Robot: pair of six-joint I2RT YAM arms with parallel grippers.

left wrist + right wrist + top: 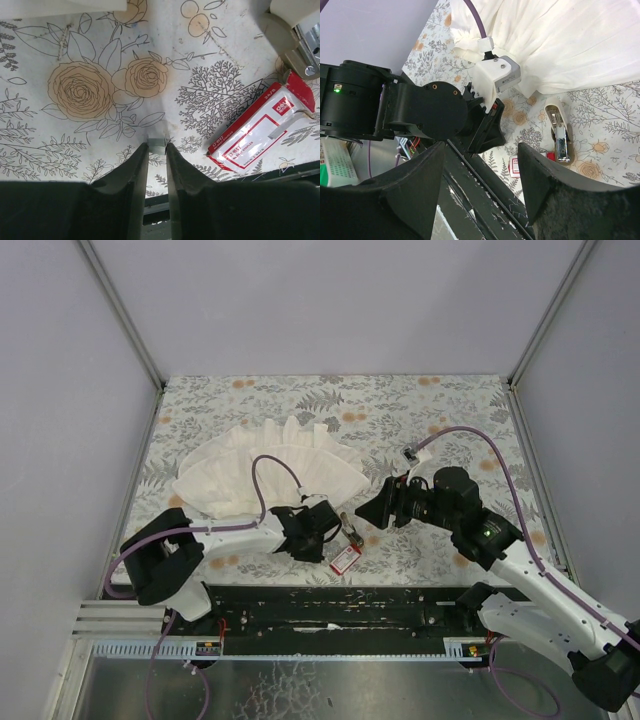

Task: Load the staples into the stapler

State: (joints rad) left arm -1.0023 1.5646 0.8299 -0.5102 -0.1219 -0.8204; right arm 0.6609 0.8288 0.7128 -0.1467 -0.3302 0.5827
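Observation:
A short silvery strip of staples (156,143) is pinched between the tips of my left gripper (156,146), just above the floral mat. My left gripper (327,537) is shut on that strip. The red staple box (260,131) with its white label lies flat to the right of it, near the mat's front edge (345,558). The stapler (560,136) lies opened on the mat just beyond the box (352,529), with its beige and metal end (294,37) showing. My right gripper (373,510) hovers open to the right of the stapler, with nothing between its fingers (481,150).
A big white pleated cloth (270,472) is spread behind the left gripper, reaching close to the stapler (560,45). The black base rail (340,612) runs along the mat's near edge. Grey walls enclose the table on three sides.

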